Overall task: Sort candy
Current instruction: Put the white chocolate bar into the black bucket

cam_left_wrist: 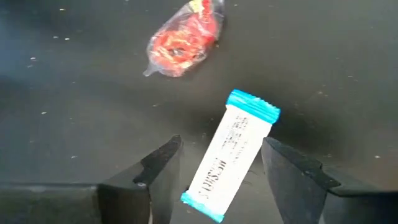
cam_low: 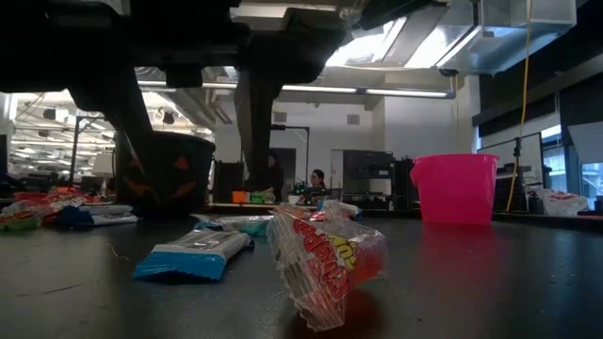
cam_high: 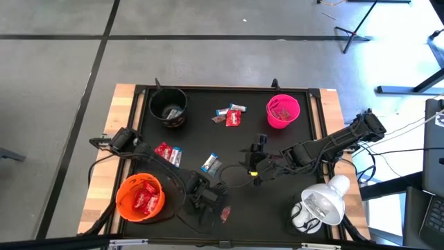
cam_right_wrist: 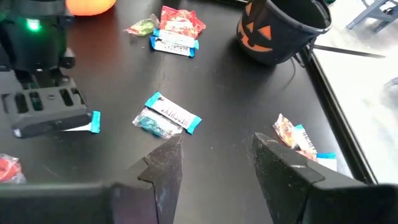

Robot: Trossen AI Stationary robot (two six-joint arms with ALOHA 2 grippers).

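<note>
My left gripper [cam_left_wrist: 221, 149] is open near the table's near edge, beside the orange bowl [cam_high: 141, 196]. Its fingers stand on either side of a blue-and-white candy [cam_left_wrist: 233, 152] lying flat on the black table top, without touching it. A red candy [cam_left_wrist: 183, 40] lies just past it, also seen in the low view [cam_low: 325, 264]. My right gripper [cam_right_wrist: 214, 162] is open above the table's middle [cam_high: 255, 163]. A blue-and-white candy with a greenish one [cam_right_wrist: 166, 115] lies ahead of it. More candy lies in small heaps [cam_high: 231, 114] [cam_high: 168, 154].
The orange bowl holds red candies. A black pumpkin-face bowl [cam_high: 168, 106] stands at the far left and a pink bowl [cam_high: 282, 111] at the far right. A white lamp [cam_high: 319, 207] sits at the near right corner. People sit in the room beyond the table [cam_low: 316, 184].
</note>
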